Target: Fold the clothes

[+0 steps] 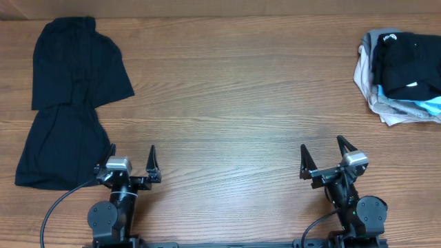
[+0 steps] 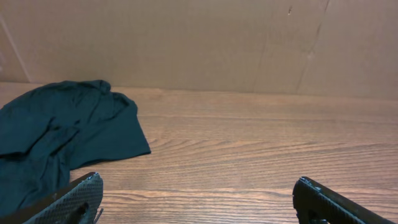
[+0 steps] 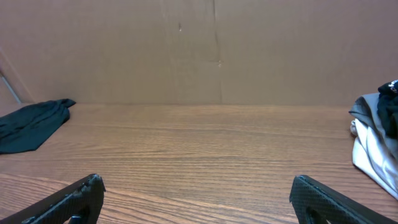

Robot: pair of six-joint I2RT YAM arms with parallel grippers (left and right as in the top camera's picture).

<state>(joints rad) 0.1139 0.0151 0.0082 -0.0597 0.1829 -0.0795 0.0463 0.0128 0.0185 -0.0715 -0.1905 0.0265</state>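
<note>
At the left of the wooden table (image 1: 227, 103) lies a rumpled black thin-fabric T-shirt (image 1: 65, 103); left gripper (image 1: 131, 149) and right gripper (image 1: 321, 143) gape apart, empty.

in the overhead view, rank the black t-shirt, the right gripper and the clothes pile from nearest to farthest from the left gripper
From the left gripper:
1. black T-shirt, right beside it, on the table's left side.
2. right gripper, across the near edge, to the right.
3. clothes pile, at the far right corner.
</note>
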